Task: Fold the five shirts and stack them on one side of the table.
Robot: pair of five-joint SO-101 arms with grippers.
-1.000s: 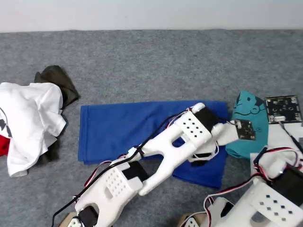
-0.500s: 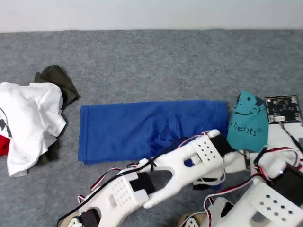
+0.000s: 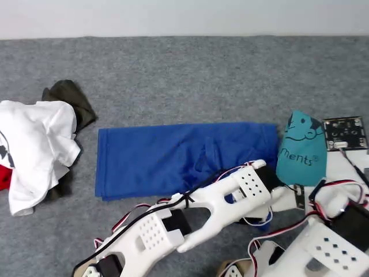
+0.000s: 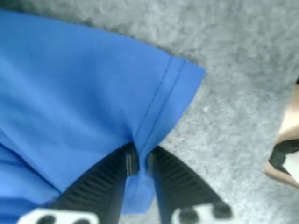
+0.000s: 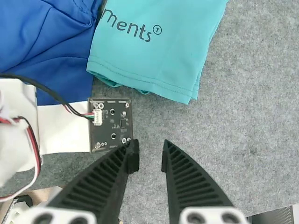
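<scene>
Left gripper (image 4: 138, 161) pinches blue shirt (image 4: 70, 93) by hemmed corner.

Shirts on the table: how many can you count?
5: blue shirt mid-table, teal shirt right; white shirt, dark shirt, red shirt piled left; more may hide beneath.

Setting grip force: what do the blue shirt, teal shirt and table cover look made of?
The blue shirt: thin matte knit, probably cotton or a blend; double-stitched hem, soft folds where the left pincer pinches it.
The teal shirt: similar light knit, slightly smoother, maybe synthetic; printed lettering, stitched hem.
The table cover: grey felt or low-pile carpet, matte; fuzzy speckled surface.
</scene>
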